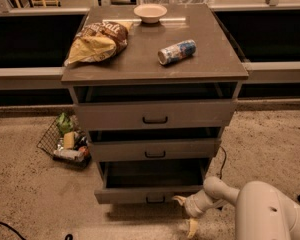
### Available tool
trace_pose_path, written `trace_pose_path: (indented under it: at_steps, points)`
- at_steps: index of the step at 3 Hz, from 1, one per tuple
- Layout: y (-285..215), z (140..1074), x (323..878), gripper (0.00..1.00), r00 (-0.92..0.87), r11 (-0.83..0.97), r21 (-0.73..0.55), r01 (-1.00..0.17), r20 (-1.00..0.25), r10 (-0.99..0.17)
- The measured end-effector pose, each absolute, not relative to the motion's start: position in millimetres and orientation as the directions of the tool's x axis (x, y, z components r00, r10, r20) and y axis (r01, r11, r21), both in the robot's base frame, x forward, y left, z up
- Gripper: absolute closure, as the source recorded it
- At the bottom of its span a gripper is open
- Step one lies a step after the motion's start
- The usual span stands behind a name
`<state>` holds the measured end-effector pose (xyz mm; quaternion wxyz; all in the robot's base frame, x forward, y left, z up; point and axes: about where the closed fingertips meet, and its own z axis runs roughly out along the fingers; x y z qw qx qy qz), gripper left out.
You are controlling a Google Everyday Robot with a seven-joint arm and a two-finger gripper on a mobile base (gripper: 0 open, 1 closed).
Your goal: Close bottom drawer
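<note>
The bottom drawer (140, 194) is the lowest of three grey-brown drawers and stands pulled partly out, its dark shallow tray showing. Its small dark handle (155, 200) sits mid-front. My gripper (186, 214) is low at the front right of this drawer, one yellowish fingertip (178, 200) close to the drawer front by the handle and the other (192, 227) down near the floor. The white arm (260, 209) comes in from the lower right. The middle drawer (155, 149) and top drawer (155, 115) are each slightly out.
On the cabinet top (210, 64) lie a chip bag (97, 41), a can (176, 51) on its side and a bowl (150, 12). A wire basket (65, 141) with items lies on the floor left of the cabinet. A cable (223, 159) runs by the cabinet's right side.
</note>
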<state>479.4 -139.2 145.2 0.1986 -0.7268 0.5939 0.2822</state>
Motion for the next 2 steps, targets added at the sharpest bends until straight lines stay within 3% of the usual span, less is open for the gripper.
trace_pose_path:
  at_steps: [1, 2]
  points:
    - [-138.6, 144.9, 479.7, 0.18, 0.142, -0.22, 0.041, -0.975, -0.645, -0.751]
    - [-146.4, 151.3, 507.7, 0.42, 0.201, -0.234, -0.028, -0.972, -0.613, -0.764]
